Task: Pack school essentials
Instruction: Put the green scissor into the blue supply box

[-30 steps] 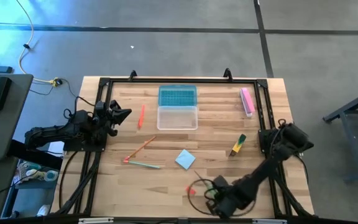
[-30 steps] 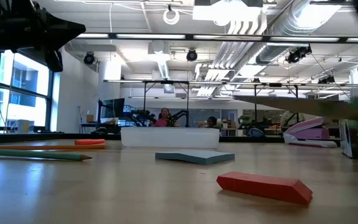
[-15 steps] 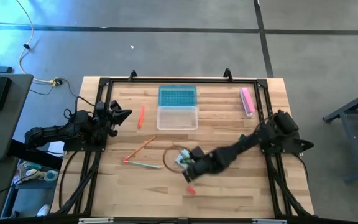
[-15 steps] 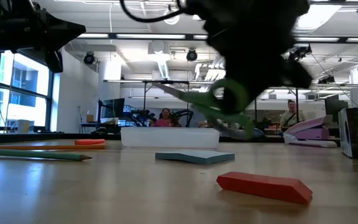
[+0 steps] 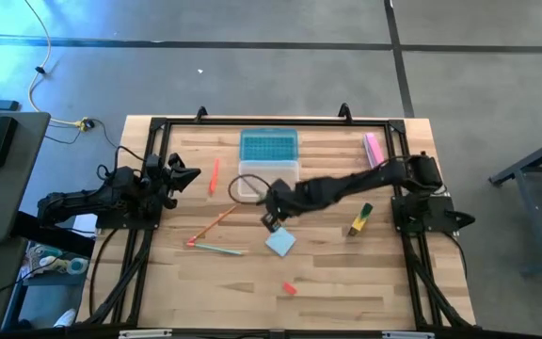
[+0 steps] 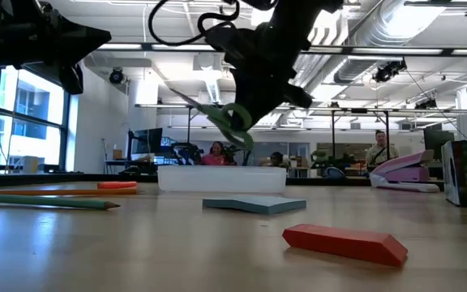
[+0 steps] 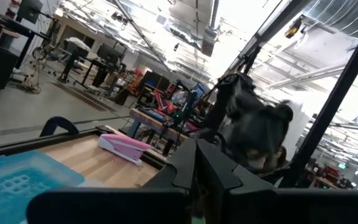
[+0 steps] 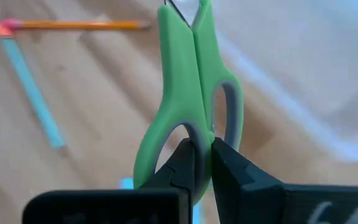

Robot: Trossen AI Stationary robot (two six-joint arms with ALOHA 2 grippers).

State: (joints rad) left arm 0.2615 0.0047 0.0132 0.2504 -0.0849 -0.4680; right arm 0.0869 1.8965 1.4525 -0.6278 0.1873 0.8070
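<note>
Scissors [image 8: 188,106] hung above mid-desk [image 5: 327,273], near the clear box [image 5: 269,176], right pincer [image 8: 202,163] clamped on the handle loop; probably light, stiff, slippery plastic. Left pincer [image 5: 188,173] waited, closed, far left.

Right gripper [image 5: 273,209] clamped, mid-table; left gripper [image 5: 188,174] closed.

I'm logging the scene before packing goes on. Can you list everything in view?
Green-handled scissors: one, held above the table near the clear box.
Clear plastic box: one, table centre-back.
Blue gridded tray: one, behind the box.
Orange-red pen: one, left of box.
Orange pencil and teal pencil: front-left.
Light-blue square notepad: one, centre.
Red eraser: one, front.
Small yellow-green-black box: one, right.
Pink bar-shaped item: one, back-right.
Right pincer: shut on scissors.
Left pincer: shut, table's left edge.
</note>
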